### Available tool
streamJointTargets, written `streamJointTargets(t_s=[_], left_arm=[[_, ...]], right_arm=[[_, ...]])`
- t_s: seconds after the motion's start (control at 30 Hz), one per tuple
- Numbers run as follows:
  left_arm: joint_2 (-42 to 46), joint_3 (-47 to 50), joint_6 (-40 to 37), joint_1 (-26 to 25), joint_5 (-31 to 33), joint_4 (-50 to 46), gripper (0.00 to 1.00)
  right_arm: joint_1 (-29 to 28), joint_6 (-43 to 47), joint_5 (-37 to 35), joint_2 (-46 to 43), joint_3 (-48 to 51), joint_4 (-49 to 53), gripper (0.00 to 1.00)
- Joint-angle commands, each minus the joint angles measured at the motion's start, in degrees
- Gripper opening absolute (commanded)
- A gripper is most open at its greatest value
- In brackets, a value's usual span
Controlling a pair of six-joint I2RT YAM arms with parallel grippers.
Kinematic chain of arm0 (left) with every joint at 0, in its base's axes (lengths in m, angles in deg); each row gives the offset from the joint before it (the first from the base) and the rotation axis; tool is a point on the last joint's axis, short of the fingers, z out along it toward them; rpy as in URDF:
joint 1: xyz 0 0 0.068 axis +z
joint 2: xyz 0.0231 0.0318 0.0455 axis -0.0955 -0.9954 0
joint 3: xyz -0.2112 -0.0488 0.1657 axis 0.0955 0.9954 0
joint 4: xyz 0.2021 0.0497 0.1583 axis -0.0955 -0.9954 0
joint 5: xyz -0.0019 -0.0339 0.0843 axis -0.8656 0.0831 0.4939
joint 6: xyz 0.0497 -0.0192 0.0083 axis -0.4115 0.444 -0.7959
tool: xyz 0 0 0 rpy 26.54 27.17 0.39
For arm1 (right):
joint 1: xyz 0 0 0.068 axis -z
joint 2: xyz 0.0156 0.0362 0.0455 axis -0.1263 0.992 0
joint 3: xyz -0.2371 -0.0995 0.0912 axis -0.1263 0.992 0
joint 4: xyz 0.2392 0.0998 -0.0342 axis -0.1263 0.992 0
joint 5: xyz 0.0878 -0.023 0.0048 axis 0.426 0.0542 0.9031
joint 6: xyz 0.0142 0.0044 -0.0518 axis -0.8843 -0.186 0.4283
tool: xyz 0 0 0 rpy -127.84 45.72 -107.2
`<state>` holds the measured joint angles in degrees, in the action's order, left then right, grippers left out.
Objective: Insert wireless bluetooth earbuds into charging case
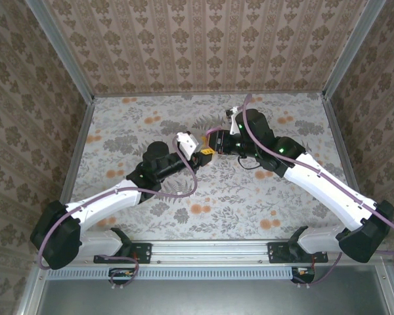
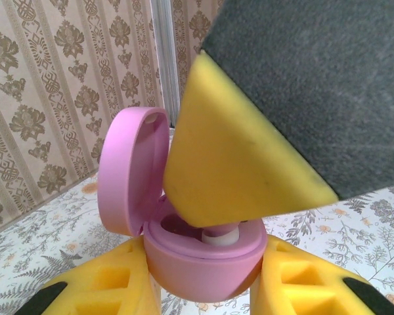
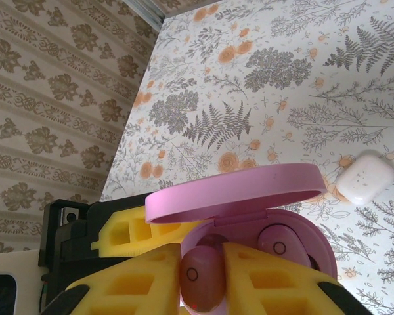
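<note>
The charging case (image 2: 203, 262) is a pink oval shell with its lid (image 2: 128, 174) standing open. My left gripper (image 2: 203, 292) is shut on its base, a yellow finger on each side, and holds it above the table. My right gripper (image 3: 202, 282) is shut on one pink earbud (image 3: 200, 266), whose white tip (image 2: 222, 235) reaches into the case's near well. One of the right gripper's yellow fingers (image 2: 236, 164) hangs just over the case. A second earbud (image 3: 279, 243) sits in the other well under the lid (image 3: 236, 187). From above, both grippers (image 1: 205, 151) meet at mid-table.
A small white rounded-square case (image 3: 366, 177) lies on the floral tablecloth (image 3: 282, 79) beyond the pink case. Patterned walls (image 1: 203, 39) enclose the table at the back and sides. Both arms reach inward from the near edge.
</note>
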<state>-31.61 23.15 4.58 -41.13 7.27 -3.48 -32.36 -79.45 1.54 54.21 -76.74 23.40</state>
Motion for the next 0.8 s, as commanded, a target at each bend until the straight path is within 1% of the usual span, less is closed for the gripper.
streamJointTargets(t_s=[0.0,0.77], left_arm=[[0.1,-2.1,-0.1,-0.5,0.4,3.2,0.30],[0.0,-2.4,-0.6,-0.9,0.7,3.0,0.30]], right_arm=[[-0.4,1.3,-0.3,-0.1,-1.2,2.3,0.27],[-0.2,1.2,-1.3,-2.8,-2.1,1.8,0.31]])
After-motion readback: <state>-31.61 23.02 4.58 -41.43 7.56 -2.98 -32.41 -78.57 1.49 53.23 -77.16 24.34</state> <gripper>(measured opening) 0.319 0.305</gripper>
